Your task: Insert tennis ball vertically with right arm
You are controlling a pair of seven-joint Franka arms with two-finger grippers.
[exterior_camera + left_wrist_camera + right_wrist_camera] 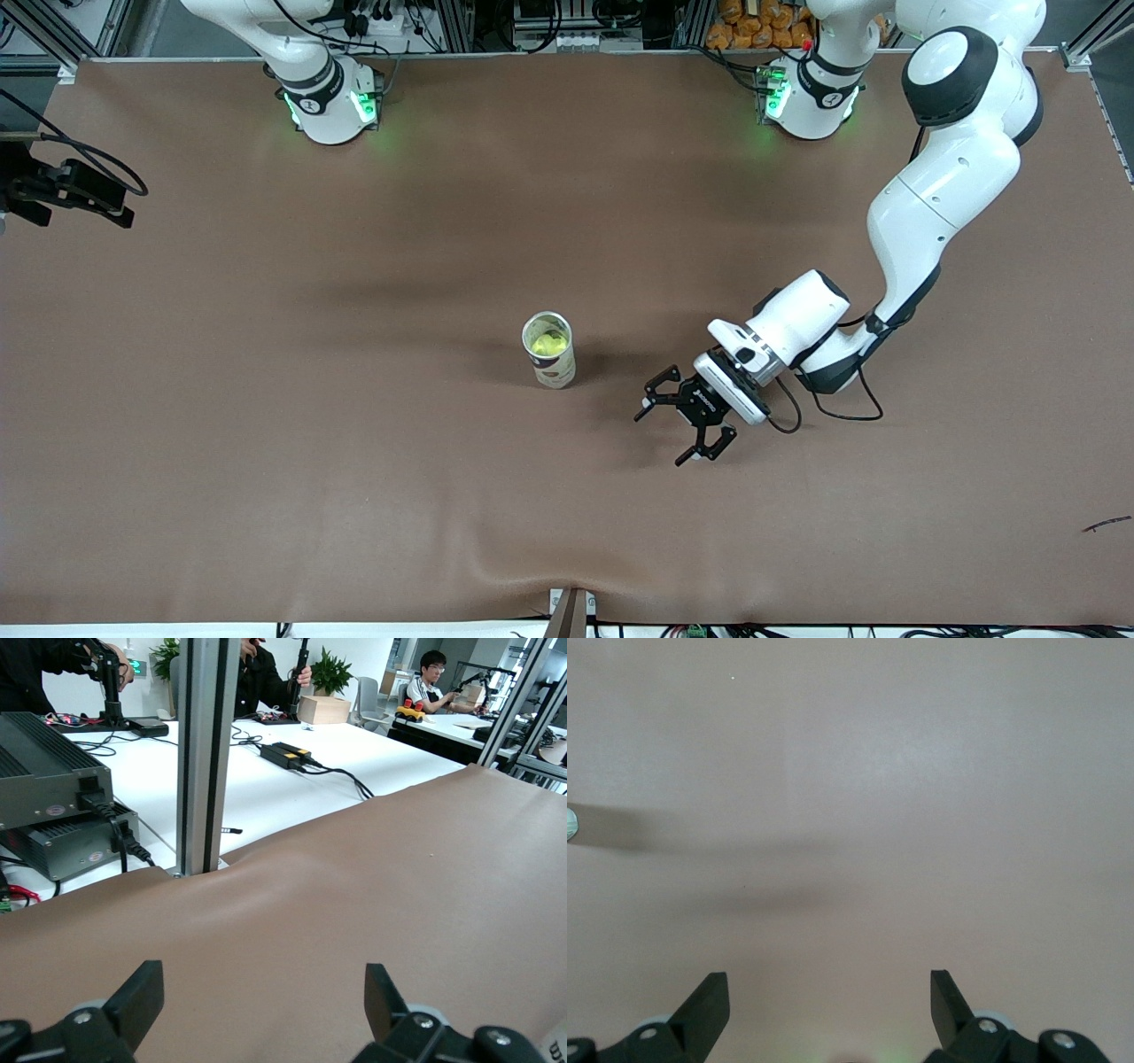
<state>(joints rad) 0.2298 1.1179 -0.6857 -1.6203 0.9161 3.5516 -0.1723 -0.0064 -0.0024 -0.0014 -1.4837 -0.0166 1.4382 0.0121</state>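
Yellow-green felt shows inside the can point(556, 368). The tennis ball point(549, 342) sits down in it already, can upright w/ its mouth up, so I judge the insert is about done and what's left is getting clear w/o a knock.

The right gripper point(830, 992) shows at the left edge from the front; the right arm's base point(328, 97) does too. Its own cam has both fingers spread wide, nothing between them, bare brown table point(266, 354) below. A pale sliver sits at the edge of that pic, can't tell what it is. The can lies well apart from this claw.

To finish well:
- keep the right claw spread and go straight up
- no sideways drift near the rim, since the can is tall and narrow and prob tips easily
- if the ball rides high, press it from directly above, not at an angle

The left gripper point(660, 439) moves low over the table, jaws apart and holding nothing. The can stands near it, off its fingertips toward the right arm's end. That claw is the main thing in the way; a swing that way could bump the can.

Other bits:
- an aluminium post point(204, 753) and a grey power box point(53, 771) off the table edge, ahead of the left claw
- the black right gripper w/ cable point(66, 190) at the right arm's end, well apart from the can
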